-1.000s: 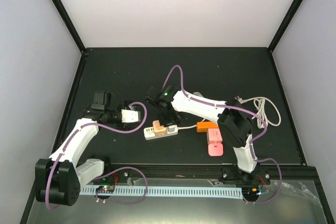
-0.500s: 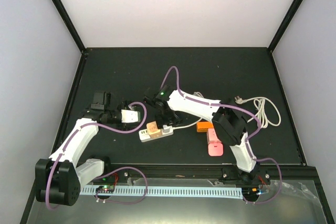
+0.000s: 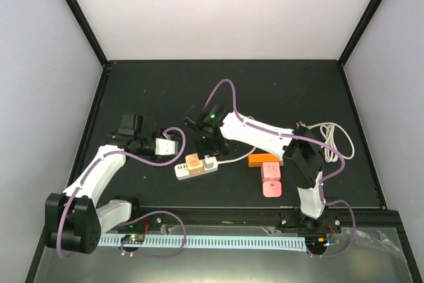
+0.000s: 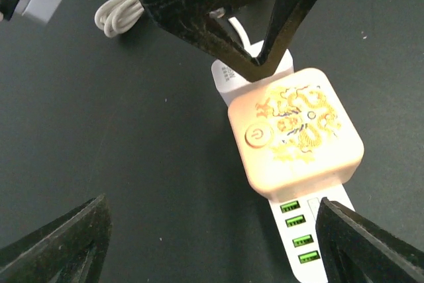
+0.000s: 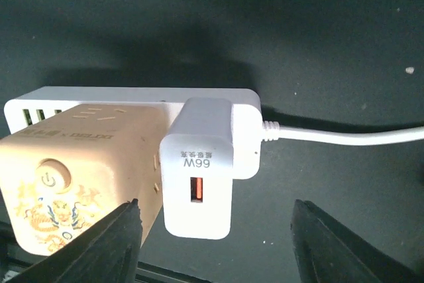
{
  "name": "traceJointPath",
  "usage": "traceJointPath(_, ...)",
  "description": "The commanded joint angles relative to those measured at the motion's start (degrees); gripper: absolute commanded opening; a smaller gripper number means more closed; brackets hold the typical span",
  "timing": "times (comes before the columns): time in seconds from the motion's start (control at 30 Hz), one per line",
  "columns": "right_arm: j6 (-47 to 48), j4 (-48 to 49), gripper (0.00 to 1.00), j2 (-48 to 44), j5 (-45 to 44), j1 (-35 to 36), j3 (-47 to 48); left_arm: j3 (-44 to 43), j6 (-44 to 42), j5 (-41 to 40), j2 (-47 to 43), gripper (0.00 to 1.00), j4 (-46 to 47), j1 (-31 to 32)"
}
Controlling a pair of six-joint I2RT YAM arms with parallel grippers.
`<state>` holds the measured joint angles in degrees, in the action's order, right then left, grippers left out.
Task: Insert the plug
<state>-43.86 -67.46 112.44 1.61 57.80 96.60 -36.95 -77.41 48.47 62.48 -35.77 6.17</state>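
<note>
The white 66W charger plug (image 5: 199,183) stands seated in the white power strip (image 5: 132,97), right beside a peach cube adapter (image 5: 73,177) with a gold dragon print. My right gripper (image 5: 222,250) is open, its fingers standing wide on either side of the plug without touching it. In the top view it hovers (image 3: 205,140) just behind the strip (image 3: 196,166). My left gripper (image 4: 212,243) is open too, low at the strip's USB end (image 4: 311,243), with the cube adapter (image 4: 295,134) just ahead of it and nothing between its fingers.
The strip's white cord (image 3: 235,159) runs right toward an orange block (image 3: 260,160) and a pink adapter (image 3: 271,179). A coiled white cable (image 3: 334,138) lies at the far right. Black frame rails border the mat.
My right gripper has opened and let go of the plug, then drawn back a little. The strip has slid and turned slightly to the left. The left jaws have narrowed slightly.
</note>
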Motion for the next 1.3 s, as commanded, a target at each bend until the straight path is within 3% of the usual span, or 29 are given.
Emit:
traceJointPath(0.0, -0.26, 1.02, 0.59, -3.29, -0.59, 0.21, -0.02, -3.03, -0.22, 3.38, 1.81, 0.85, -0.16, 1.38)
traceJointPath(0.2, 0.25, 4.60, 0.41, -6.00, 0.51, -1.03, -4.03, -5.00, 1.96, 3.92, 4.14, 0.77, -0.52, 2.63)
traceJointPath(0.63, 1.50, 11.87, 0.38, -4.58, 6.12, -1.79, -11.76, -5.29, 8.97, -0.98, 8.11, 0.70, 6.00, 11.25)
traceJointPath(1.27, 1.43, 13.39, 0.34, -6.04, 7.68, -3.95, -15.80, 1.42, 6.25, -15.13, 10.38, 0.59, 12.61, 18.11)
